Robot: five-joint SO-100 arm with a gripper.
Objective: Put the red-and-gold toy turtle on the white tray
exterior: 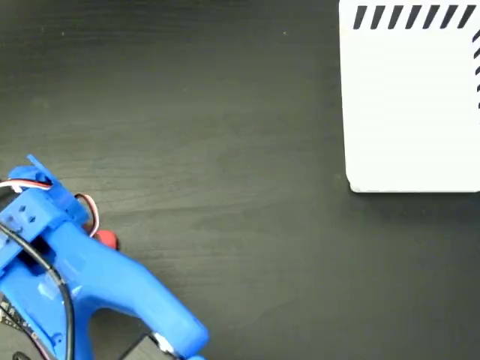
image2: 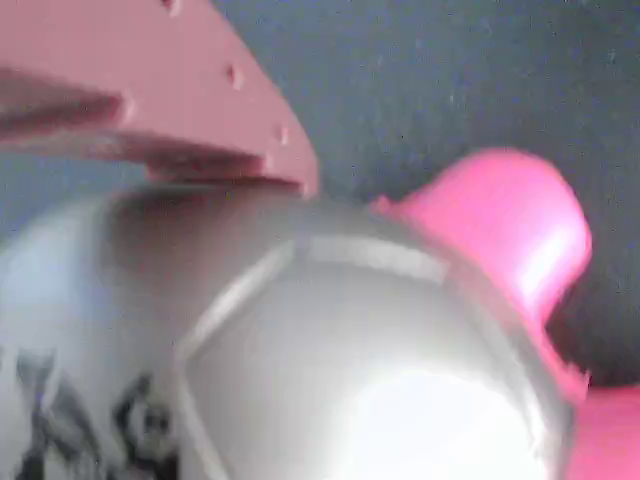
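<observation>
Turtle: the red-and-gold toy turtle (image2: 330, 360) fills the wrist view, its shiny domed shell close under the camera, a black-and-white printed mark at lower left and a red-pink head or foot sticking out at upper right.
Turtle from above: in the fixed view only a small red bit (exterior: 107, 239) peeps out at lower left beside the blue arm; the rest is hidden under it.
Turtle's place: it lies on the dark bench (exterior: 225, 150), well apart from the tray.
Hand: the hand (exterior: 71, 225) sits over the turtle. In the wrist view one finger (image2: 170, 90) crosses the top left, its tip touching or just at the shell's upper edge.
Hand's state: the other finger is out of sight in both views, so I cannot tell how far the hand is open or whether it grips the toy.
Why so placed: the hand is low and close over the shell, which I judge fits a grasp about to be made or just made, fingers to either side of the dome.
Tray: the white tray (exterior: 409, 97), with black diagonal stripes along its top edge, sits at upper right of the fixed view with nothing on its visible part.
Task stage: the turtle is not yet on the tray.
</observation>
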